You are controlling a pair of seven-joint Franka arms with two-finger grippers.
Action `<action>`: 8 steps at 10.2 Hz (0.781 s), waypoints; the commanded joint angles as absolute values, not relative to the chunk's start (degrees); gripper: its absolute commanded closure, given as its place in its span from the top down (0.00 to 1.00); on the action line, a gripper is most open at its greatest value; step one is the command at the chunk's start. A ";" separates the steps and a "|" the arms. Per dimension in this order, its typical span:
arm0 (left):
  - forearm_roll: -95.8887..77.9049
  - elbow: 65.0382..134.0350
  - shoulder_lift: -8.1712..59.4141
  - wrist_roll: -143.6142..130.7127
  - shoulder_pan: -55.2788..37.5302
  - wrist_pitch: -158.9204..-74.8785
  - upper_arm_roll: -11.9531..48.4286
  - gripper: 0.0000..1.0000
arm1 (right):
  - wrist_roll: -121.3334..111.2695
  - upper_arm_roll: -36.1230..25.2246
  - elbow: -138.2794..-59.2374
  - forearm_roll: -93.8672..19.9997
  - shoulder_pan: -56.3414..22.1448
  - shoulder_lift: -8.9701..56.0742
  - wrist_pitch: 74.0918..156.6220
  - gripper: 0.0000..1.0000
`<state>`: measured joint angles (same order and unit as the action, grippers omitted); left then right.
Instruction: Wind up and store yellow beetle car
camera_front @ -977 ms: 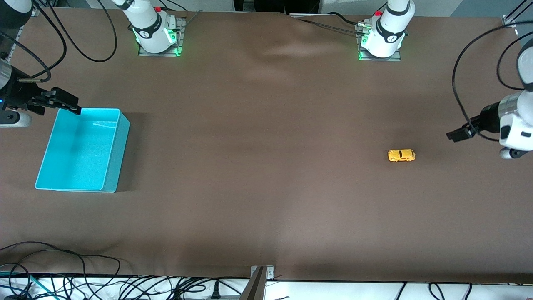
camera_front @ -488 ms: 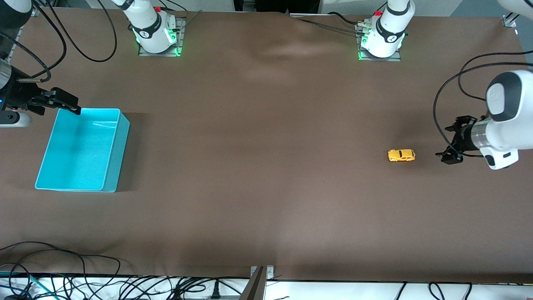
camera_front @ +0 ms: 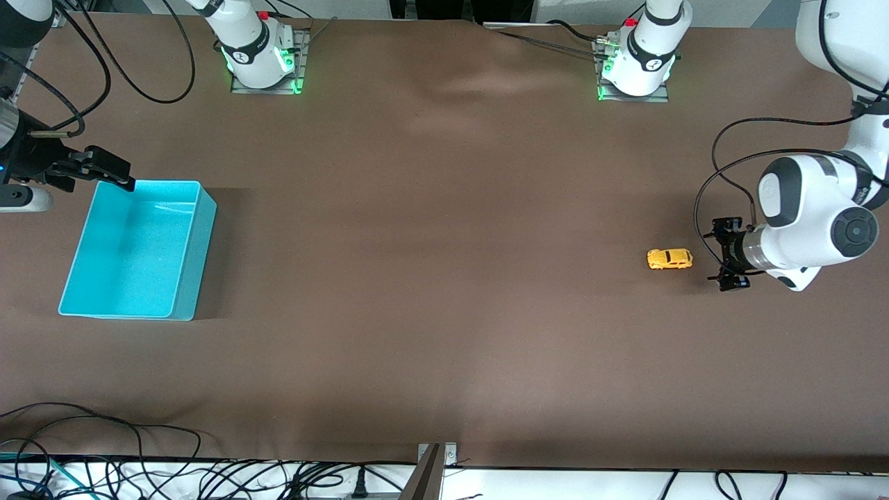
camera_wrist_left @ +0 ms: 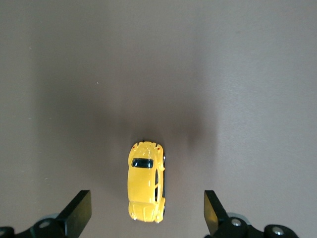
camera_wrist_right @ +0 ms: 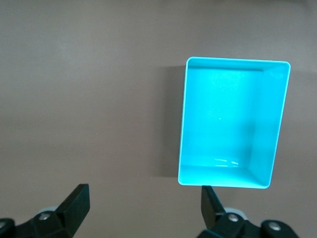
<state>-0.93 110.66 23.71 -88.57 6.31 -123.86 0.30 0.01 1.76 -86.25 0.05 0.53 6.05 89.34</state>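
The yellow beetle car [camera_front: 670,259] stands on its wheels on the brown table, toward the left arm's end. My left gripper [camera_front: 726,253] hovers low just beside it, open and pointing at it, with nothing held. In the left wrist view the yellow beetle car [camera_wrist_left: 147,181] lies lengthwise in line with the gap of the left gripper [camera_wrist_left: 146,210], one end level with the black fingertips [camera_wrist_left: 79,213], touching neither. My right gripper [camera_front: 114,172] waits open over the table beside a corner of the turquoise bin [camera_front: 194,264].
In the right wrist view the turquoise bin [camera_wrist_right: 182,124] holds nothing, and the right gripper [camera_wrist_right: 143,198] has bare table under it. Cables [camera_front: 104,430] lie along the table edge nearest the front camera. The arm bases [camera_front: 260,59] stand along the edge farthest from it.
The left arm has swung in and down from the table's end, and its gripper has turned to face the car and come close to it. The right arm and the car have not moved.
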 commanded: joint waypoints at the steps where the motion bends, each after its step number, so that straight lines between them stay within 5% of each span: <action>1: -0.35 119.05 20.93 -92.80 5.80 -132.84 0.61 1.00 | 0.53 1.85 -86.75 -0.97 0.79 5.10 89.47 1.00; 8: -0.26 126.74 20.83 -92.99 5.80 -144.66 2.81 0.98 | 0.53 1.85 -86.75 -0.97 0.79 5.10 89.39 1.00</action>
